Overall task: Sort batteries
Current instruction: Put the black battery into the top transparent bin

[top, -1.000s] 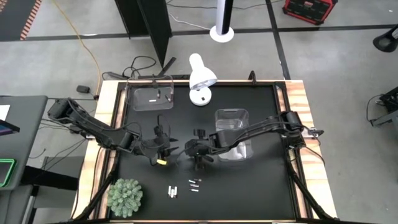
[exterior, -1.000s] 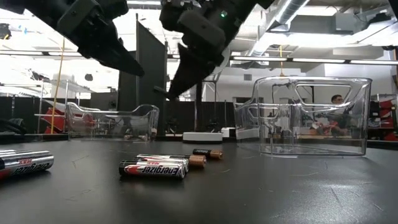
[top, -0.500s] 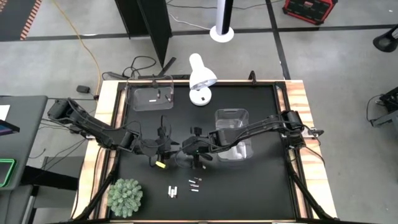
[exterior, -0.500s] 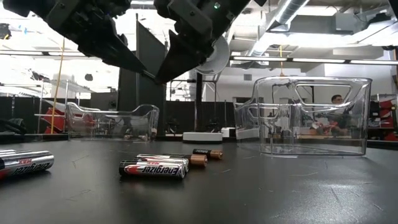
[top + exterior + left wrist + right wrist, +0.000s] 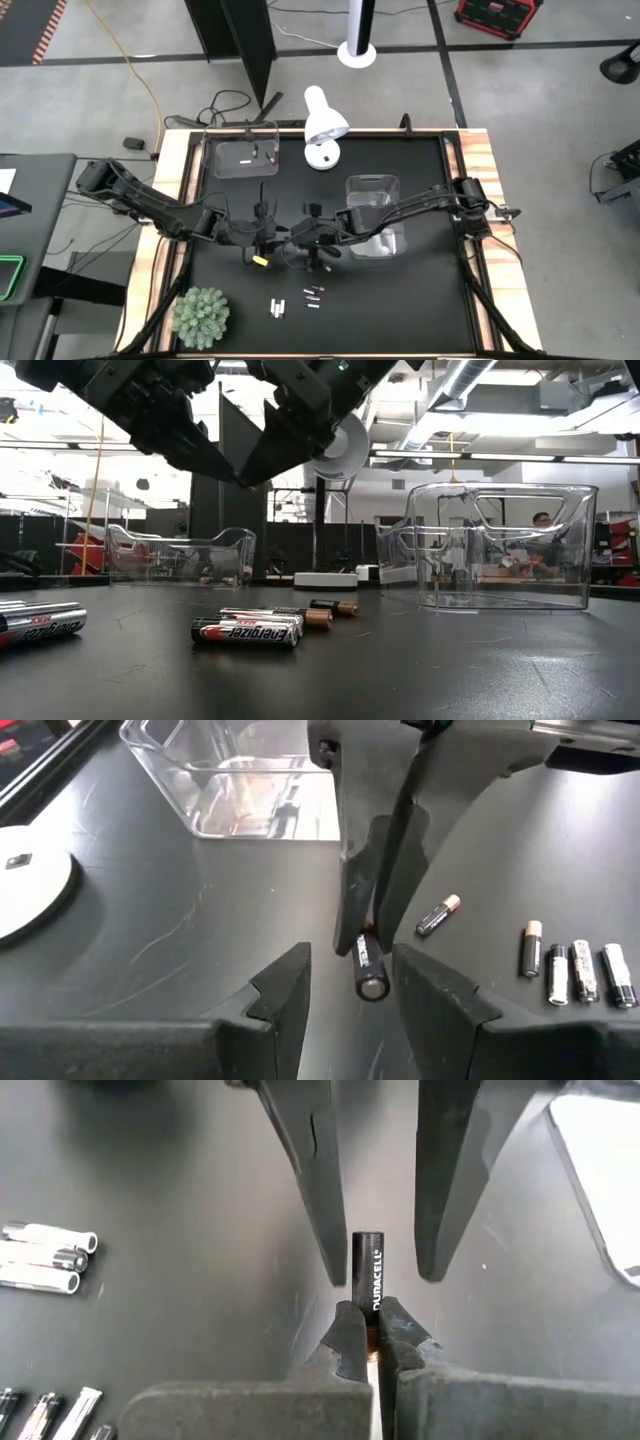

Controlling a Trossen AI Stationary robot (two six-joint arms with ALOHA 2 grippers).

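both arms meet over the middle of the worktop (image 5: 420,300), above its black surface. right gripper (image 5: 365,1325) is closed tight on one end of a dark duracell battery (image 5: 367,1270); the cell sticks straight out past the fingertips, held in the air. left gripper (image 5: 348,975) faces it head on, jaws partly open, one finger on each side of the free end of that same cell (image 5: 368,965). from the right wrist view there is a gap between the battery and each left finger, so the left jaws bracket it without gripping. in the low view the two grippers form a dark wedge high above the table, left gripper (image 5: 215,460) and right gripper (image 5: 262,460) tips nearly touching.

loose batteries on table (image 5: 295,300) lie toward the front edge, a little left of centre: a small row side by side, some white or silver, some dark with copper ends. low view shows the same group (image 5: 265,625), plus more silver cells at the picture's left margin (image 5: 40,620).

clear bin at rear left corner (image 5: 240,155), a few small items inside. second clear bin right of centre (image 5: 372,190), the right arm passing over it. white lamp (image 5: 323,125) at the rear edge. green ball plant (image 5: 202,315) at the front left corner.
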